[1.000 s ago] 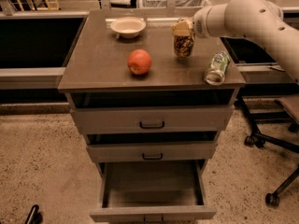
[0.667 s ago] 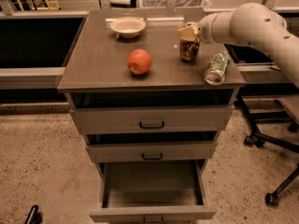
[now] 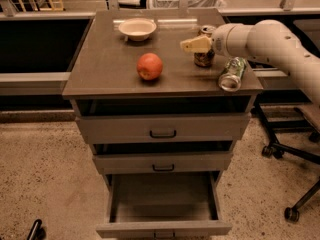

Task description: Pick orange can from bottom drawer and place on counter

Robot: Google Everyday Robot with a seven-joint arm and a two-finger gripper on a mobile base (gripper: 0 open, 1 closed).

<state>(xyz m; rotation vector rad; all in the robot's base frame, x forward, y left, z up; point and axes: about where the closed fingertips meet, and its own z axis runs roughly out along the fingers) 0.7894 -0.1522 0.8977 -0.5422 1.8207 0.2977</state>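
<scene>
1. Bottom drawer point(image 3: 162, 229): lower centre of frame, pulled open.
2. Green can point(image 3: 231, 74): lying on its side at right edge of bench point(image 3: 107, 66).
3. Apple point(image 3: 149, 66): mid-bench.
4. Orange can point(image 3: 204, 58): upright on bench, right of centre, just behind green can.
5. Claw point(image 3: 195, 44): across front of orange can; released.
6. Bowl point(image 3: 137, 29): upper centre, far edge.

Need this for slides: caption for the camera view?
Hand at the upright orange can on the counter, bottom drawer open below.
</scene>
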